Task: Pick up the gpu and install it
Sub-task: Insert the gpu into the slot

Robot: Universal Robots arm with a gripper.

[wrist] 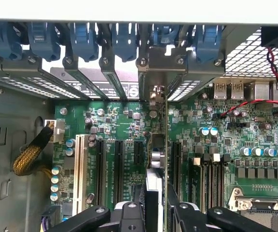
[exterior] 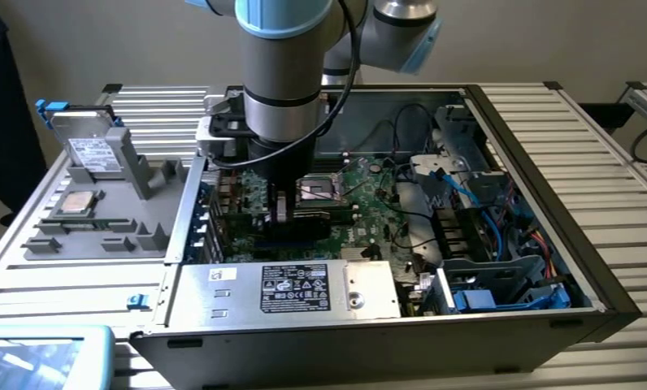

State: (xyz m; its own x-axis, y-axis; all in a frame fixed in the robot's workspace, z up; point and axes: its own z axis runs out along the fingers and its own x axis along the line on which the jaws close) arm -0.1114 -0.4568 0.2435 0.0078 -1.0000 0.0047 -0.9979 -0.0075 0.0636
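Note:
The gpu [wrist: 157, 145] stands on edge over the green motherboard [wrist: 124, 121] inside the open computer case [exterior: 540, 203]. It is seen edge-on, in line with a black expansion slot, and its metal bracket [wrist: 159, 65] sits against the rear slot openings. My gripper [wrist: 157, 205] is shut on the card's upper edge, with one black finger [wrist: 140, 200] on each side. In the exterior view the arm reaches straight down into the case, with the gripper [exterior: 284, 210] low over the board and the gpu [exterior: 314, 214] dark beneath it.
Blue slot latches [wrist: 124, 41] line the case's rear wall. A white slot [wrist: 79, 166] and a yellow braided cable [wrist: 30, 154] lie to one side, the CPU socket [wrist: 259, 205] to the other. The power supply [exterior: 291, 288], a hard drive [exterior: 90, 150] on the grey tray and blue cables [exterior: 465, 187] surround the work area.

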